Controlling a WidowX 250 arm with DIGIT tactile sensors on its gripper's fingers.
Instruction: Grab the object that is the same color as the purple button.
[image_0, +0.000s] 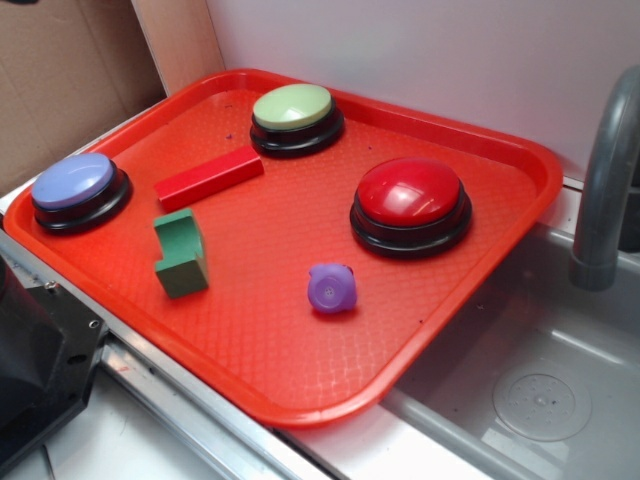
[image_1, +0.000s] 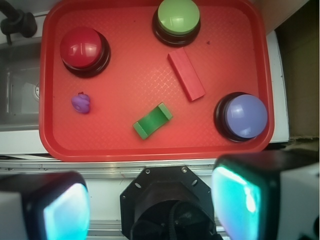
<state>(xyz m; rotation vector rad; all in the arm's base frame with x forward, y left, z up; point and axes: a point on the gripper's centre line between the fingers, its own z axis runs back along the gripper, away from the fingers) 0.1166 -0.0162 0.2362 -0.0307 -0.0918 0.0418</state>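
The small purple knobbed toy (image_0: 332, 288) lies on the red tray (image_0: 300, 380) toward its front right; in the wrist view it (image_1: 81, 103) sits at the tray's left. The purple button (image_0: 74, 184) stands at the tray's left corner and shows in the wrist view (image_1: 245, 116) at the right. My gripper (image_1: 150, 200) is open and empty, its two fingers wide apart, high above the robot base outside the tray's near edge, far from the toy. The gripper does not show in the exterior view.
On the tray are a red button (image_0: 411, 200), a pale green button (image_0: 294, 112), a red bar (image_0: 209, 178) and a green notched block (image_0: 180, 252). A grey sink (image_0: 540, 380) with a faucet (image_0: 605, 170) lies to the right. The black robot base (image_1: 170, 205) is below the gripper.
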